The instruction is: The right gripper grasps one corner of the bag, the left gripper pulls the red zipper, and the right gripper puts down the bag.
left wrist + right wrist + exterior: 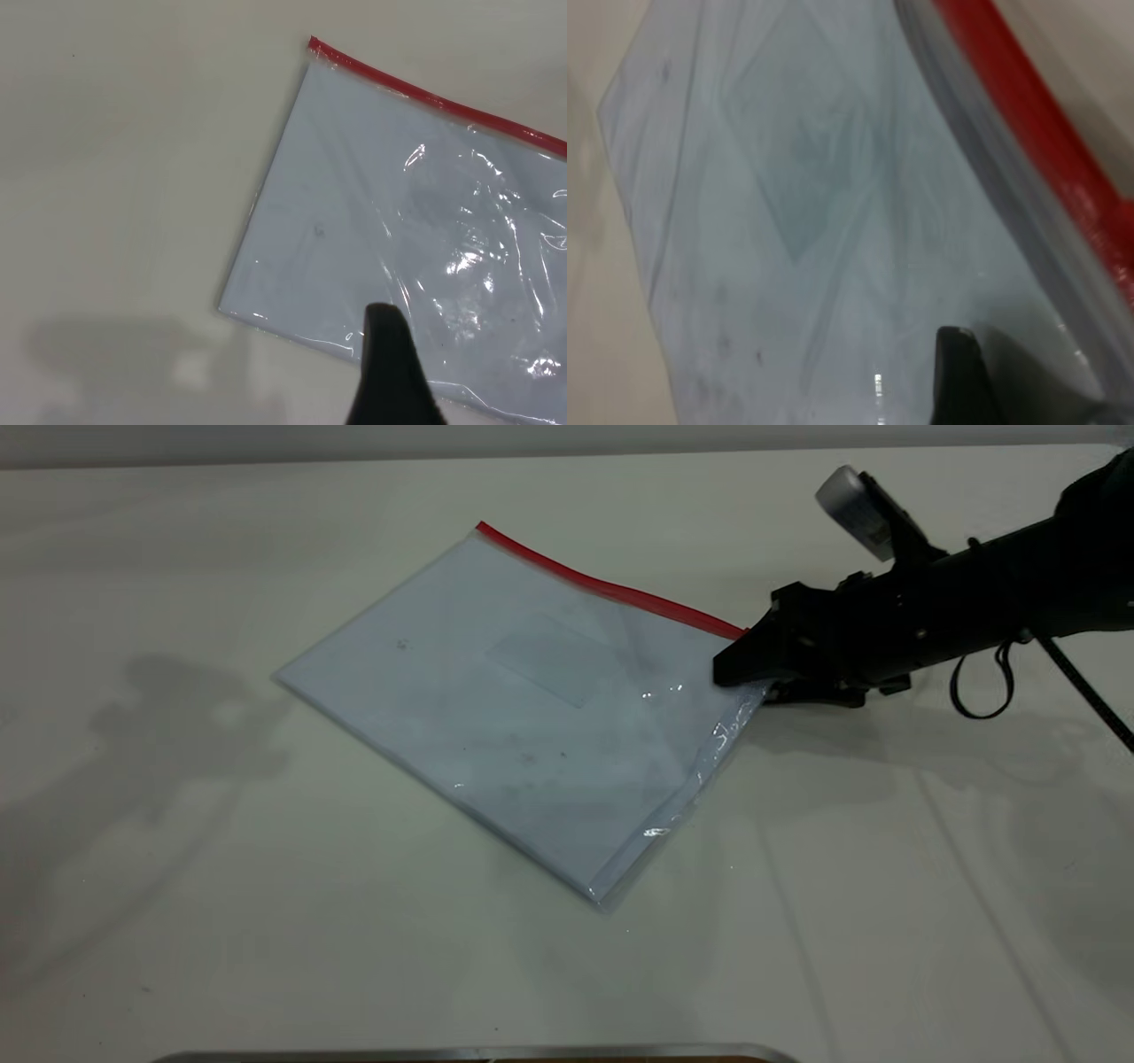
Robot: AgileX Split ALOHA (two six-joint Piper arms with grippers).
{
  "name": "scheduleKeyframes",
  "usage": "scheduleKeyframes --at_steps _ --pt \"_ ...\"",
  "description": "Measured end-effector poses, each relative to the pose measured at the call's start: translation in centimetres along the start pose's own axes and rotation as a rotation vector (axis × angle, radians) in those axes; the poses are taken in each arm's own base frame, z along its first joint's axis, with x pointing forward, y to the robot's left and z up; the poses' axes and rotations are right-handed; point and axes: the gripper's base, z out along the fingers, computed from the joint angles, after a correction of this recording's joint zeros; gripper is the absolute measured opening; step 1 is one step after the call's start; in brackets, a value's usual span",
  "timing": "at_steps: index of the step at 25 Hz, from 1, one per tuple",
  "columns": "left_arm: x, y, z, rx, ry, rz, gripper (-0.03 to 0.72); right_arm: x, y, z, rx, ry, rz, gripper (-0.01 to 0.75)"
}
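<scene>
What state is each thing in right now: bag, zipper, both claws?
bag: flat on the table, its corner by the zipper end raised slightly at the right claw.
red zipper: runs along the far edge; slider not visible.
right claw: at the bag's right corner, closed on it.
left claw: above the bag, not touching; fingers' state unclear.

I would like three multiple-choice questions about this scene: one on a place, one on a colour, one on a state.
1. Where is the right claw?
A. at the bag's corner near the zipper's end
B. in the middle of the bag
C. far from the bag

2. What colour is the zipper of the bag?
A. blue
B. red
C. green

3. How does the bag lie?
A. rolled up
B. standing on its edge
C. mostly flat on the table

Answers: 1 A, the claw meets that corner; 2 B, the strip is red; 3 C, the bag is spread out.
</scene>
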Motion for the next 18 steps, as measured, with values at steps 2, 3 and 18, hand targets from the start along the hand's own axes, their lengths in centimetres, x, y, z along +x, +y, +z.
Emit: scheduleKeyframes --at_steps 2,3,18 --pt "0.0 0.0 0.0 0.0 0.0 0.0 0.546 0.0 0.2 0.0 -0.015 -0.001 0.001 0.457" --pt "0.0 0.0 0.0 0.0 0.0 0.0 0.546 -0.1 0.2 0.1 -0.019 -0.003 -0.002 0.417" --pt "0.2 0.5 0.9 -0.014 0.011 0.0 0.546 0.3 3.4 -2.7 -0.142 0.377 -0.327 0.033"
